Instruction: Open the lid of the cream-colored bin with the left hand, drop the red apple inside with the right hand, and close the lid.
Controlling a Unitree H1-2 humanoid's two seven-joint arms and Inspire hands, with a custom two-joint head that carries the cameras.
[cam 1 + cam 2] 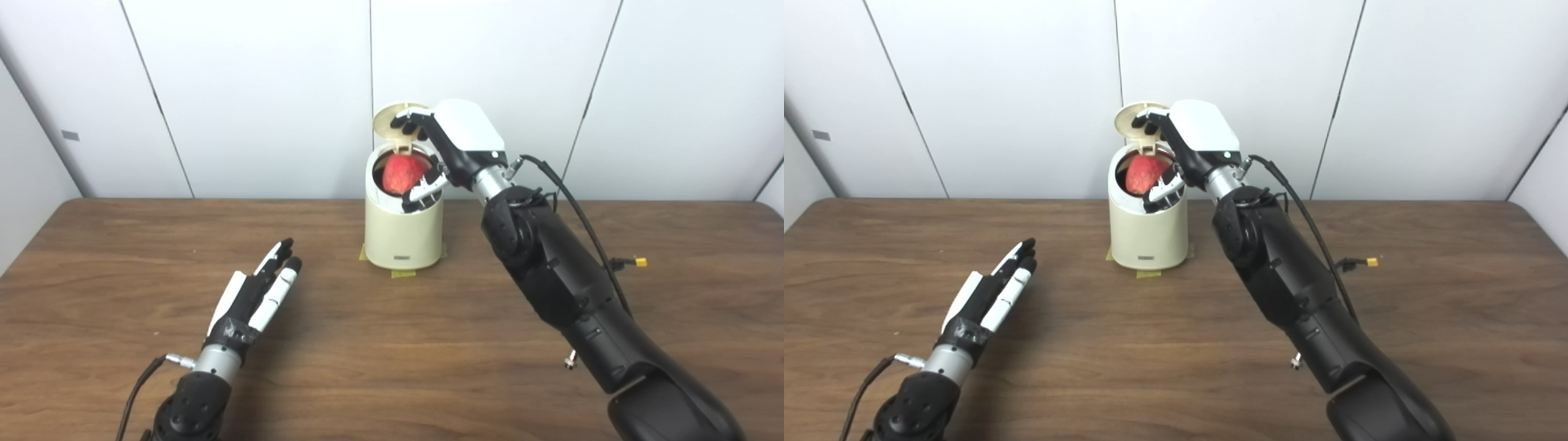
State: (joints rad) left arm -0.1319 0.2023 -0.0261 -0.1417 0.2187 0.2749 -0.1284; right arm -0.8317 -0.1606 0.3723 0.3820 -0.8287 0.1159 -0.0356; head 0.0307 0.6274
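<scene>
There is one bin (403, 236), one apple (402, 173) and two robot hands on show. The bin is cream-colored and round, standing toward the back middle of the table (392, 343), with small bits of yellowish tape (403, 274) peeking out at its base. Its lid (392, 122) is tipped up at the back, upright on its hinge. The red apple sits right in the bin's open mouth, its top showing above the rim.

The right hand (438, 153) is over that opening, fingers (407, 125) open and clear of the apple and the thumb down at the near rim. It is letting go of the apple. The fingertips up top sit just in front of the raised lid, and I cannot tell if they touch it.

The left hand (257, 297) is well away from the bin, low over the table at the front left, flat and open with fingers stretched forward, holding nothing.

Both arms are cut off by the bottom edge. The lower half of the apple is hidden inside the bin, and a small label on the bin's front is too tiny to read.

The table is dark brown wood grain. Behind it stands a plain white paneled wall (257, 92) with thin dark seams.
</scene>
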